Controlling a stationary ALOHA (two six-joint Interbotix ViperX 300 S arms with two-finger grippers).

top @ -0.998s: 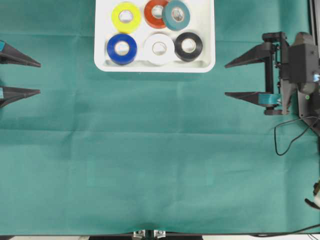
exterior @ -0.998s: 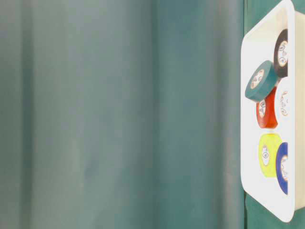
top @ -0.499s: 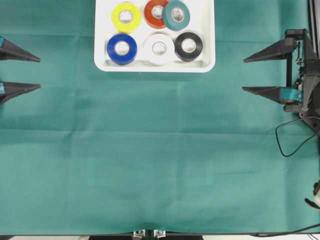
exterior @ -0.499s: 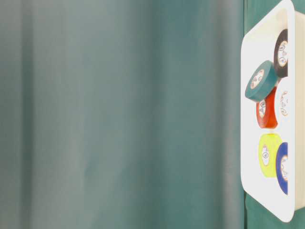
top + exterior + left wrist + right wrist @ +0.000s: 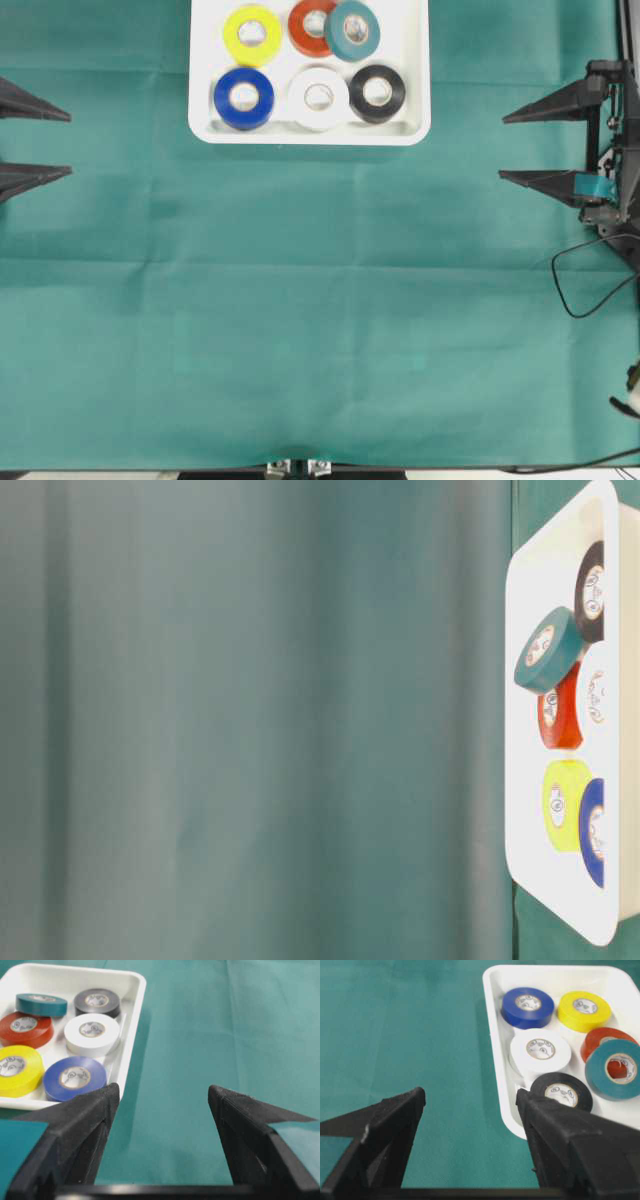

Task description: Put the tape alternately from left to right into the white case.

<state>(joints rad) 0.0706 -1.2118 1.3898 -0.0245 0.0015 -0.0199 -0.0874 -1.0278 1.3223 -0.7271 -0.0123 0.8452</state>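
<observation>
Left claw (image 5: 55, 143), right claw (image 5: 515, 147) spread wide, empty, touching nothing

— What is my bench carrying?
— A green cloth (image 5: 320, 320) covers it edge to edge, faintly creased. The white case (image 5: 205, 60) sits directly on it at the top centre of the overhead view. A black cable (image 5: 575, 285) loops onto it at the right edge.

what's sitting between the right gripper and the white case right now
Nothing visible. Only bare green cloth lies between the open right gripper and the white case. All six rolls are already inside, the teal roll leaning on the red-orange one.
</observation>
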